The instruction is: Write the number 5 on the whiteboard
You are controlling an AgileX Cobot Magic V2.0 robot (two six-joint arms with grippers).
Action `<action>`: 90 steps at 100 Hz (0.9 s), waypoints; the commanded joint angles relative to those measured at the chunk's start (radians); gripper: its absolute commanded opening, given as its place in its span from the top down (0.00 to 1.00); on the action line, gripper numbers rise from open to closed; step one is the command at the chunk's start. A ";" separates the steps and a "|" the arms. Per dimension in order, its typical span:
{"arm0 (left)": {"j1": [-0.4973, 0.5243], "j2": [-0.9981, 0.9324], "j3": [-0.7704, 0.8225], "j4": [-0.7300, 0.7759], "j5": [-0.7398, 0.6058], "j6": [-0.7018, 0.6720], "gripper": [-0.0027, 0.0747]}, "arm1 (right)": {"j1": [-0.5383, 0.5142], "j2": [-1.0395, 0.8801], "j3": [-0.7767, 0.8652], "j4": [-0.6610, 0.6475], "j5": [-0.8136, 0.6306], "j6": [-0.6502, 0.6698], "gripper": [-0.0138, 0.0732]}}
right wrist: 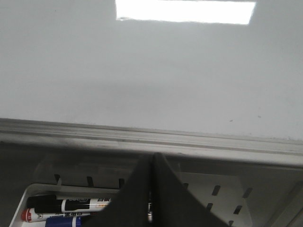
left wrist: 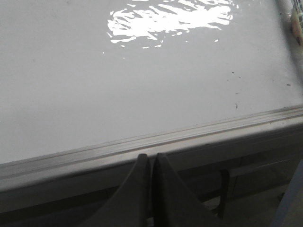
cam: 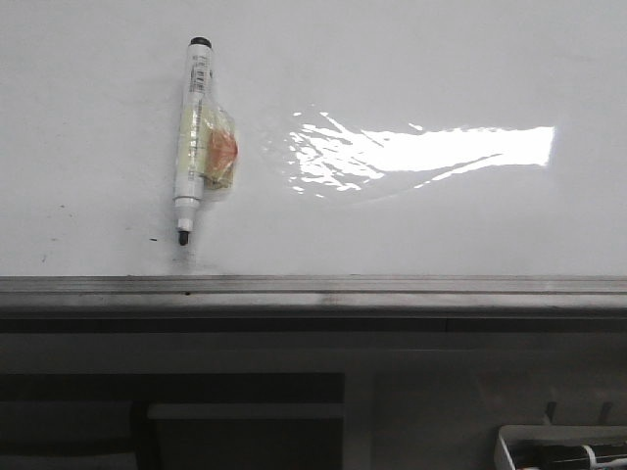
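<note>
The whiteboard (cam: 411, 225) is a large glossy white board with a grey metal edge rail (cam: 313, 286) along its near side. No number 5 shows on it, only a few tiny dark specks. A white marker (cam: 193, 137) with a black tip and a taped yellow-orange pad lies on the board at the left, uncapped, tip toward the rail. My left gripper (left wrist: 151, 157) is shut and empty, just below the rail (left wrist: 142, 144). My right gripper (right wrist: 152, 156) is shut and empty, below the rail (right wrist: 151, 137). Neither gripper shows in the front view.
A white slotted tray (right wrist: 222, 189) below the board's edge holds black, red and blue markers (right wrist: 66, 205); its corner shows at the lower right of the front view (cam: 563, 446). A bright light glare (cam: 431, 147) lies on the board.
</note>
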 commanded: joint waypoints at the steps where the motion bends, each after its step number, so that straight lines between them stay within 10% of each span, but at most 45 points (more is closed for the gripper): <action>1: 0.001 -0.028 0.018 -0.002 -0.101 -0.011 0.99 | -0.001 -0.017 0.027 -0.044 -0.048 -0.004 0.91; 24: 0.001 -0.028 0.017 -0.400 -0.330 -0.011 0.99 | -0.001 -0.017 0.027 0.237 -0.495 -0.004 0.91; 47: 0.001 -0.028 0.017 -0.784 -0.424 -0.011 0.99 | -0.001 -0.017 0.019 0.476 -0.498 -0.002 0.91; 90: -0.006 0.354 -0.371 -0.294 -0.015 0.032 0.86 | -0.001 0.257 -0.450 0.420 0.048 -0.201 0.86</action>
